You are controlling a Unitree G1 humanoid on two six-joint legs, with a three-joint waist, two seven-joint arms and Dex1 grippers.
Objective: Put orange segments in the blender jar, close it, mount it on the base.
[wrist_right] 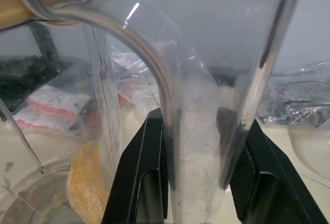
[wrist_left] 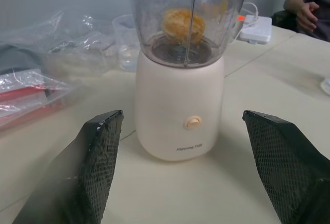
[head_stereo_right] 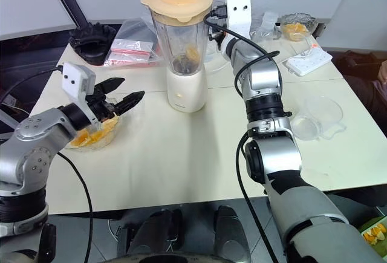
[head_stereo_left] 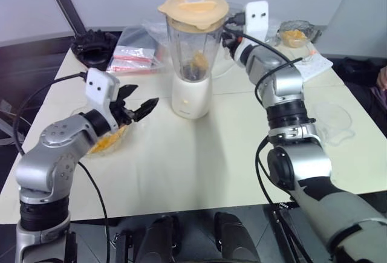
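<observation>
Blender jar [head_stereo_left: 195, 51], lidded, upright on base [head_stereo_left: 191, 97] w/ segments inside: R gripper [wrist_right: 198, 147] clamps its side handle [wrist_right: 203, 131]; L gripper [head_stereo_left: 136, 106], jaws wide & empty, sits well to jar's left.

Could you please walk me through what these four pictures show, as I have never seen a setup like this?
This is a humanoid robot with two arms, each ending in a black two-fingered gripper. Two pictures come from cameras in its head, looking down over a table. The other two come from cameras on its wrists, looking along the fingers.

In the middle stands a blender: a clear jar with a peach lid, seated on a cream base, with an orange segment inside. The right gripper is closed on the jar's handle. The left gripper is open and holds nothing, above a bowl of segments. Behind lie plastic bags, a power strip and another glass bowl.
</observation>
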